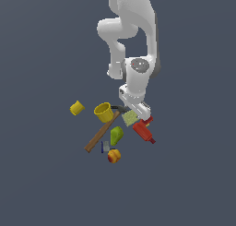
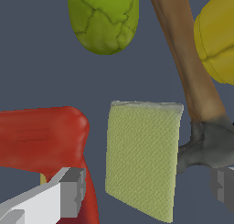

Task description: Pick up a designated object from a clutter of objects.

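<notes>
— Claw (image 2: 147, 191) state?
— Spread wide; its grey fingertips (image 2: 73, 191) straddle the flat pale yellow-green speckled sponge pad (image 2: 142, 157) without gripping it.
— Where is the pad?
— Between the red drill-like tool (image 2: 43, 136) and the wooden-handled hammer (image 2: 183, 58), near the green pear (image 2: 104, 18).

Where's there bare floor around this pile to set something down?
Bare floor lies beyond the yellow cylinder on the exterior view's left, right of the red tool, and below the orange fruit. Crowded around the sponge, between cup, hammer and pear.
</notes>
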`<state>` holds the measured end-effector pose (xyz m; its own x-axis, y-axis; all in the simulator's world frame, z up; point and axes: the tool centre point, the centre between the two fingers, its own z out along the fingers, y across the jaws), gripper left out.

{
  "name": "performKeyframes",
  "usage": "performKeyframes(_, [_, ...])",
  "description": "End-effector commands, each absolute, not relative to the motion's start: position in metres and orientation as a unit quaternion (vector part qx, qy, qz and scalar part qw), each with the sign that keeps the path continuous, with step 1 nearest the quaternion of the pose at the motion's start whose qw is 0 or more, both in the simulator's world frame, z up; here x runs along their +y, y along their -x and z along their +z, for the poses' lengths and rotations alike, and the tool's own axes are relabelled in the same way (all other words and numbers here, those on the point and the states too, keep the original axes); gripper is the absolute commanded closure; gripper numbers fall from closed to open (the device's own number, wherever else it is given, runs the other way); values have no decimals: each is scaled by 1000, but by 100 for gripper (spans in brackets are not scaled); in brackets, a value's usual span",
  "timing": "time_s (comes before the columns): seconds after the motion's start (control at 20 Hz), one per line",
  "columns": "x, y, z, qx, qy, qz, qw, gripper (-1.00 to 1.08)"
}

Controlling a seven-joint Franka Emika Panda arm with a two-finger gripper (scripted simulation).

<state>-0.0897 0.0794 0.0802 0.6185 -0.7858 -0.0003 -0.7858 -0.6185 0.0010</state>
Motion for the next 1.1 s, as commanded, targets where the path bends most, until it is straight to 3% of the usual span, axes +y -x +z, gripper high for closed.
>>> performKeyframes(0.0, [80,92,77,-445,-896,0,0,-92])
performKeyframes(0.5, [80,94,70,-448,-894,0,0,-92])
performKeyframes(1.05, [80,95,31,-449,-894,0,0,-92])
